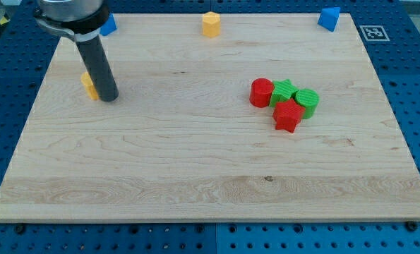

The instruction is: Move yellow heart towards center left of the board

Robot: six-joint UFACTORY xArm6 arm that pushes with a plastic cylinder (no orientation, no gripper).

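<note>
The yellow heart point(89, 85) lies near the board's left edge, in the upper left part of the view, mostly hidden behind my rod. My tip point(109, 98) rests on the board right against the heart's right side. A yellow hexagonal block point(210, 24) sits at the top edge, near the middle.
A cluster right of centre holds a red cylinder point(261, 92), a green star point(284, 92), a green cylinder point(308, 101) and a red star-shaped block point(288, 116). A blue block point(109, 27) sits at the top left behind the arm, another blue block point(329, 17) at the top right.
</note>
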